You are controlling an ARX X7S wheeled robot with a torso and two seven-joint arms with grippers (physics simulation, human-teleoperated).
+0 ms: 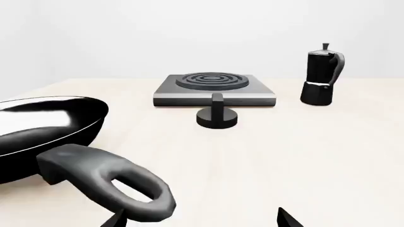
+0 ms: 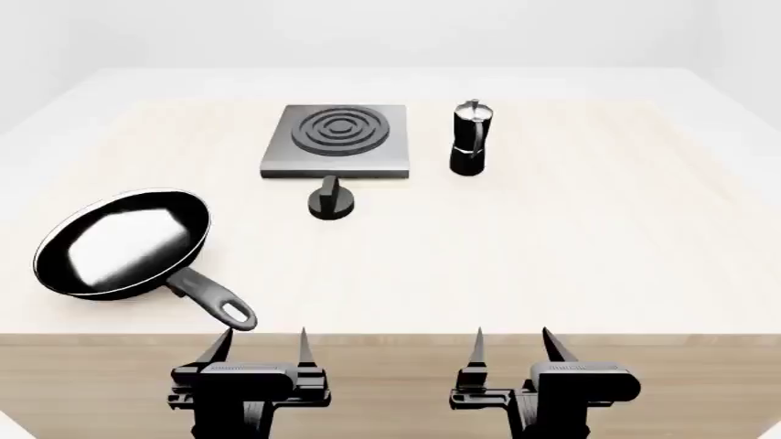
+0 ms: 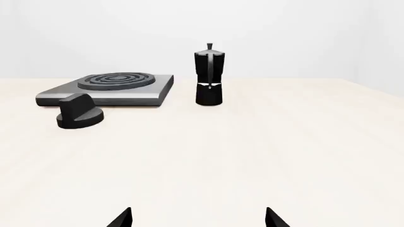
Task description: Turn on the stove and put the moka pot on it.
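Both arms wait at the near edge of the table (image 2: 586, 274), side by side, pointing straight ahead toward the far side. The left gripper (image 2: 259, 343) has its two thin fingers spread apart, and it holds nothing. The right gripper (image 2: 513, 341) is the same, fingers wide apart with nothing between them. Neither one touches anything.

The stove (image 2: 336, 139) lies flat on the far part of the table, a little to the left of the middle. Its dark rings face up. The round black knob (image 2: 329, 201) sits on the table just in front of the stove, on the near side.

The moka pot (image 2: 470, 138) stands upright just to the right of the stove, not on it. Its curved handle points to the near side.

A black frying pan (image 2: 123, 243) rests on the left side of the table. Its handle (image 2: 214, 300) reaches toward the left gripper, close to it but apart.
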